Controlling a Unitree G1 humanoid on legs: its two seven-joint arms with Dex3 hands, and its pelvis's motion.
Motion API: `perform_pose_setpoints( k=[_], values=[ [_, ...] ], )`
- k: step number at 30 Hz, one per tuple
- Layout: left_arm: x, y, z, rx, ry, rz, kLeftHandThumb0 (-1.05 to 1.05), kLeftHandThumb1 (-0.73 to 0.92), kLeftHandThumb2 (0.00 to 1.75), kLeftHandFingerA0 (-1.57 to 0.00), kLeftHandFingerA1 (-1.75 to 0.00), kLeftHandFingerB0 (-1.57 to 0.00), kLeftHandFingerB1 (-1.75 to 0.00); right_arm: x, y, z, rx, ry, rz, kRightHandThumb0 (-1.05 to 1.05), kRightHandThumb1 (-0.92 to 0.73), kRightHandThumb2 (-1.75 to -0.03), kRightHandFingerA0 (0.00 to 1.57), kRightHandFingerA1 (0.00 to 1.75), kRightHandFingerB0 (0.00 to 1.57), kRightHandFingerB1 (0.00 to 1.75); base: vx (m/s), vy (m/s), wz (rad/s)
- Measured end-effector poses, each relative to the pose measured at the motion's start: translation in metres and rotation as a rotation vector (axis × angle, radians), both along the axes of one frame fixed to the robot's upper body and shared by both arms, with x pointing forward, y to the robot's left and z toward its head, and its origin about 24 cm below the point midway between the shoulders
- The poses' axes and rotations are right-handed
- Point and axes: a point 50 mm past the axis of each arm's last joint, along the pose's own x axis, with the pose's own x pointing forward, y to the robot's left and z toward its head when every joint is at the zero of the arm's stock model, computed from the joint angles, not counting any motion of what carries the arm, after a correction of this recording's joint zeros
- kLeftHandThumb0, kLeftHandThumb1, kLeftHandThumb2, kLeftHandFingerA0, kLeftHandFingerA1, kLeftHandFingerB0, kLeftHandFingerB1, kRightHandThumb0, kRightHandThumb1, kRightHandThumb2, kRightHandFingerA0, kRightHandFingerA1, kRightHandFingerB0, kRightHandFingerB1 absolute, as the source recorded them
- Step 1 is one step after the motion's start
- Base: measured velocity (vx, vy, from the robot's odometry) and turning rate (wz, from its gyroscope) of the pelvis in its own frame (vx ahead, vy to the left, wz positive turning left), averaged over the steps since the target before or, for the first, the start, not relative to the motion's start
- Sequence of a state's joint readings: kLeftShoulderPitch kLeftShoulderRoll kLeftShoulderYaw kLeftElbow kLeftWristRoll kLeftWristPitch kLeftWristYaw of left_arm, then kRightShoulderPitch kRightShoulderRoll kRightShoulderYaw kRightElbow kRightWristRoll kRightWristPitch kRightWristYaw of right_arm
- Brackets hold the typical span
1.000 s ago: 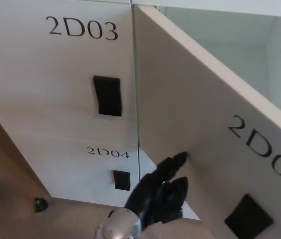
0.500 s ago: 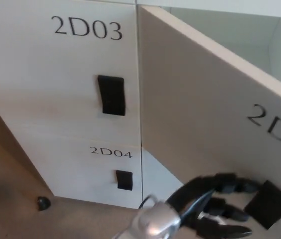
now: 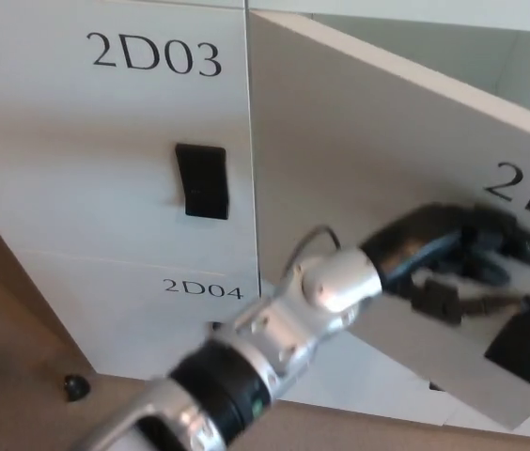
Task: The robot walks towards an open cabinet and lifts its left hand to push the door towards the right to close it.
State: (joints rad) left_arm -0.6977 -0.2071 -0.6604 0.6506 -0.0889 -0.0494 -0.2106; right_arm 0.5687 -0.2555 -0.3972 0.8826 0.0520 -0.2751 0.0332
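One left robot hand [image 3: 458,252] presses the half-open door [image 3: 359,178] — fingers spread.

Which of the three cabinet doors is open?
The right door, swung outward with the left hand on it; 2D03 and 2D04 are shut.

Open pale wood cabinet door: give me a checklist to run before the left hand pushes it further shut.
1. Black left hand on the open pale wood cabinet door: ok, it lies against the face.
2. Hand clear of the door's black rectangular handle: ok, just above it.
3. Door not yet shut: ok, the white cabinet interior shows.
4. Neighbouring closed door marked 2D03: ok, untouched.
5. Right hand: cannot tell, out of view.
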Motion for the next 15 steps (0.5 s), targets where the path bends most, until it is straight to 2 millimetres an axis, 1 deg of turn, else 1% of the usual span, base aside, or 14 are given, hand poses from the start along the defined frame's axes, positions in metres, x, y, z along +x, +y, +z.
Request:
perform_pose_setpoints(
  k=[1,3,4,5,6,7,8,9,10,11,12,13,14,15],
  values=[
    [0.005,0.002,0.005,0.013,-0.02,0.005,-0.53,0.67,0.6,-0.18,-0.36,-0.2,-0.31,0.0,0.001,0.0,0.003,-0.005,0.001,-0.05,-0.8,-0.64,0.55,0.53,0.43,0.48,0.0,0.0,0.0],
    [0.005,0.002,0.005,0.013,-0.02,0.005,-0.53,0.67,0.6,-0.18,-0.36,-0.2,-0.31,0.0,0.001,0.0,0.003,-0.005,0.001,-0.05,-0.8,-0.64,0.55,0.53,0.43,0.48,0.0,0.0,0.0],
    [0.026,0.012,0.02,0.082,-0.085,0.032,-0.54,0.69,0.6,-0.4,-0.46,-0.21,-0.31,0.002,0.004,-0.001,0.013,-0.024,0.006,-0.05,-0.83,-0.61,0.57,0.54,0.43,0.47,0.0,0.0,0.0],
    [0.026,0.012,0.02,0.082,-0.085,0.032,-0.54,0.69,0.6,-0.4,-0.46,-0.21,-0.31,0.002,0.004,-0.001,0.013,-0.024,0.006,-0.05,-0.83,-0.61,0.57,0.54,0.43,0.47,0.0,0.0,0.0],
    [0.035,0.017,0.028,0.114,-0.116,0.048,-0.52,0.7,0.61,-0.34,-0.5,-0.24,-0.33,0.003,0.005,-0.001,0.016,-0.033,0.009,-0.03,-0.82,-0.62,0.58,0.54,0.45,0.47,0.0,0.0,0.0],
    [0.041,0.021,0.034,0.133,-0.135,0.06,-0.52,0.7,0.61,-0.34,-0.5,-0.24,-0.33,0.004,0.005,-0.001,0.017,-0.039,0.011,-0.03,-0.82,-0.62,0.58,0.54,0.45,0.47,0.0,0.0,0.0],
    [0.041,0.021,0.034,0.133,-0.135,0.06,-0.52,0.7,0.61,-0.34,-0.5,-0.24,-0.33,0.004,0.005,-0.001,0.017,-0.039,0.011,-0.03,-0.82,-0.62,0.58,0.54,0.45,0.47,0.0,0.0,0.0],
    [0.055,0.031,0.048,0.172,-0.183,0.096,-0.34,0.52,1.04,0.0,-0.5,0.0,-0.48,0.006,0.005,0.0,0.019,-0.056,0.016,-0.04,-0.82,-0.61,0.57,0.53,0.44,0.47,0.0,0.0,0.0],
    [0.059,0.036,0.052,0.189,-0.194,0.11,-0.34,0.52,1.04,0.0,-0.5,0.0,-0.48,0.006,0.005,0.0,0.019,-0.063,0.018,-0.04,-0.82,-0.61,0.57,0.53,0.44,0.47,0.0,0.0,0.0],
    [0.059,0.036,0.052,0.189,-0.194,0.11,-0.34,0.52,1.04,0.0,-0.5,0.0,-0.48,0.006,0.005,0.0,0.019,-0.063,0.018,-0.04,-0.82,-0.61,0.57,0.53,0.44,0.47,0.0,0.0,0.0],
    [0.07,0.047,0.063,0.225,-0.224,0.148,-0.56,0.7,0.61,-0.09,-0.29,-0.11,-0.28,0.011,0.005,0.002,0.017,-0.088,0.028,-0.02,-0.81,-0.63,0.54,0.53,0.44,0.48,0.0,0.0,0.0],
    [0.076,0.053,0.07,0.242,-0.238,0.162,-0.56,0.7,0.61,-0.09,-0.29,-0.11,-0.28,0.011,0.006,0.003,0.017,-0.097,0.03,-0.02,-0.81,-0.63,0.54,0.53,0.44,0.48,0.0,0.0,0.0],
    [0.078,0.055,0.072,0.256,-0.24,0.163,-0.56,0.7,0.61,-0.09,-0.29,-0.11,-0.28,0.014,0.006,0.004,0.016,-0.111,0.036,-0.02,-0.81,-0.63,0.54,0.53,0.44,0.48,0.0,0.0,0.0],
    [0.082,0.06,0.074,0.277,-0.237,0.169,-0.58,0.69,0.64,-0.09,-0.27,-0.12,-0.26,0.019,0.006,0.006,0.013,-0.139,0.049,-0.08,-0.78,-0.61,0.62,0.54,0.47,0.49,0.0,0.0,0.0]
  ],
)
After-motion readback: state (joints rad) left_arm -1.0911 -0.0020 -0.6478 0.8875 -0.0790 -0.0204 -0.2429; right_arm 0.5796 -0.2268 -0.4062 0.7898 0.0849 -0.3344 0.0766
